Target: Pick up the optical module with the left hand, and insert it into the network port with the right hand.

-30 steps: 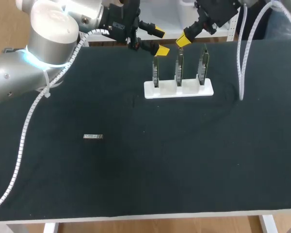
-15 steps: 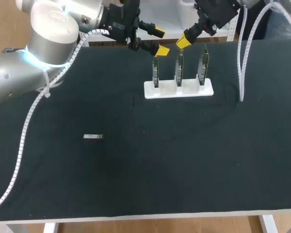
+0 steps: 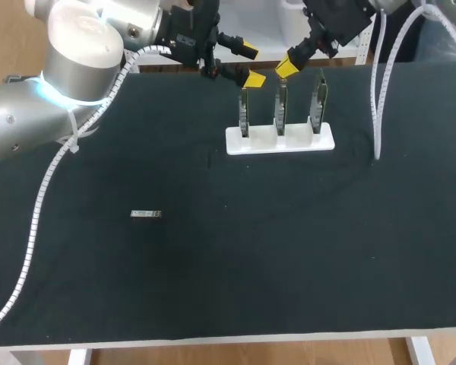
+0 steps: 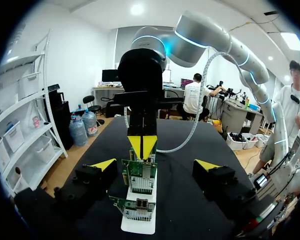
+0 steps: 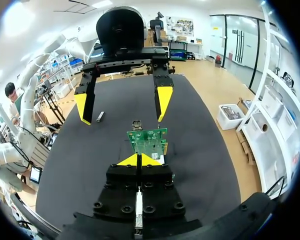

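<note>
Our left gripper is spread wide with nothing in it. Its lower yellow tip hangs just above the leftmost of three circuit boards, which stand upright in a white holder. From the head camera our right gripper shows only one yellow tip, just above the middle board, so we cannot judge it there. Its own wrist camera settles the matter: the right gripper has its tips pressed together on nothing, with a board just ahead of them.

The left wrist camera looks down the row. The boards line up one behind another ahead of the open left gripper, and the nearest carries a metal socket.

The optical module lies flat on the black table, well apart from the holder and both arms. The left wrist camera does not show it. The right wrist camera catches it as a small sliver on the table beyond the left gripper.
</note>
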`<action>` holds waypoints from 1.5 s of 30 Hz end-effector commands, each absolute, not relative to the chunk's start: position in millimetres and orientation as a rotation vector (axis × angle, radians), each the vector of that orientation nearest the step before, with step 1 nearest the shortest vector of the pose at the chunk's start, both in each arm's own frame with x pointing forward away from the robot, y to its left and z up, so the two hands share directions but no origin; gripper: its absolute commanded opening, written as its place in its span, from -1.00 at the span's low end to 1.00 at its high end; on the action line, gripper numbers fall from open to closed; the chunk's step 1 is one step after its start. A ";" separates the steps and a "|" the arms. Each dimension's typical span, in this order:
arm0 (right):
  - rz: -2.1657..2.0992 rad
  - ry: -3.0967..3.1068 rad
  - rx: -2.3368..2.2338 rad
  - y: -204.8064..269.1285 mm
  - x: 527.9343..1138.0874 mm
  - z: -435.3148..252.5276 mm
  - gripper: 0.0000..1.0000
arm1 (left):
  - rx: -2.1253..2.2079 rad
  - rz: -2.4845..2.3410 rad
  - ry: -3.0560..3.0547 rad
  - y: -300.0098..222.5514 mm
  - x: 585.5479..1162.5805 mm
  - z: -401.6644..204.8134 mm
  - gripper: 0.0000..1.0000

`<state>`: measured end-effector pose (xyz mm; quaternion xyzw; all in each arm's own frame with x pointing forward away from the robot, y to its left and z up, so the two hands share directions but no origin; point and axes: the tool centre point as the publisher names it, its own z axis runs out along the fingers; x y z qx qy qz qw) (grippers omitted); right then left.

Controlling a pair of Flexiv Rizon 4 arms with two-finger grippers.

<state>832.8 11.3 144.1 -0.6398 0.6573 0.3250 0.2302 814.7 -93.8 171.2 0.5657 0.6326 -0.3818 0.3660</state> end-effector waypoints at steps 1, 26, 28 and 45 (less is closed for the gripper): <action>1.613 1.619 -2.122 12.5 841.0 143.3 -1.00 | 1.458 -0.981 1.631 -94.5 816.2 171.9 1.00; 1.620 1.643 -2.129 10.4 840.5 137.7 -1.00 | 1.458 -0.981 1.631 -94.5 816.2 171.9 1.00; 1.621 1.643 -2.127 10.2 840.4 137.0 -1.00 | 1.458 -0.981 1.631 -94.5 816.2 171.9 1.00; 1.633 1.654 -2.117 10.0 836.7 133.5 -1.00 | 1.458 -0.981 1.631 -94.5 816.2 171.9 1.00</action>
